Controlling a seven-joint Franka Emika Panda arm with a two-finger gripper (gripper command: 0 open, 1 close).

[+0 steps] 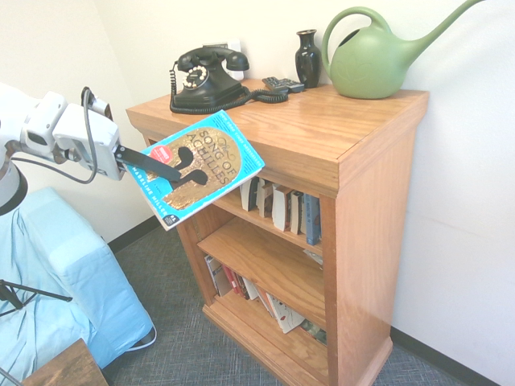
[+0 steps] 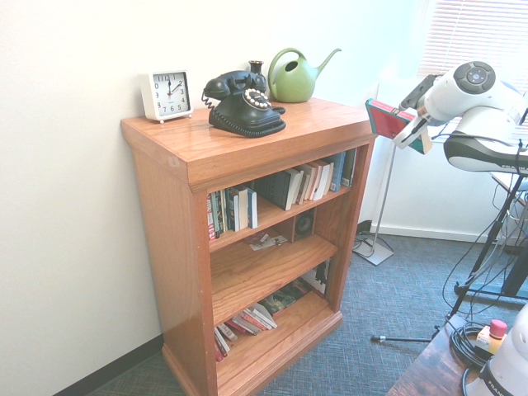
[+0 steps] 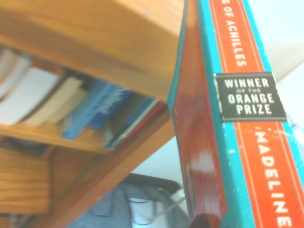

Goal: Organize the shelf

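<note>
My gripper (image 1: 165,170) is shut on a teal paperback book (image 1: 197,167) with a gold helmet on its cover, held tilted in the air just in front of the shelf's (image 1: 322,137) top left corner. In the second exterior view the book (image 2: 388,122) hangs to the right of the shelf (image 2: 247,157), a little apart from it. The wrist view shows the book's orange and teal spine (image 3: 237,118) close up, with the shelf's top edge (image 3: 95,42) and a row of books (image 3: 71,109) on the upper tier behind it.
On the shelf top stand a black rotary phone (image 1: 208,78), a dark vase (image 1: 307,58), a green watering can (image 1: 378,56) and a white clock (image 2: 167,94). Books fill the upper tier (image 2: 280,188) and lie on the bottom tier (image 2: 247,320). A blue-covered object (image 1: 56,273) sits at left.
</note>
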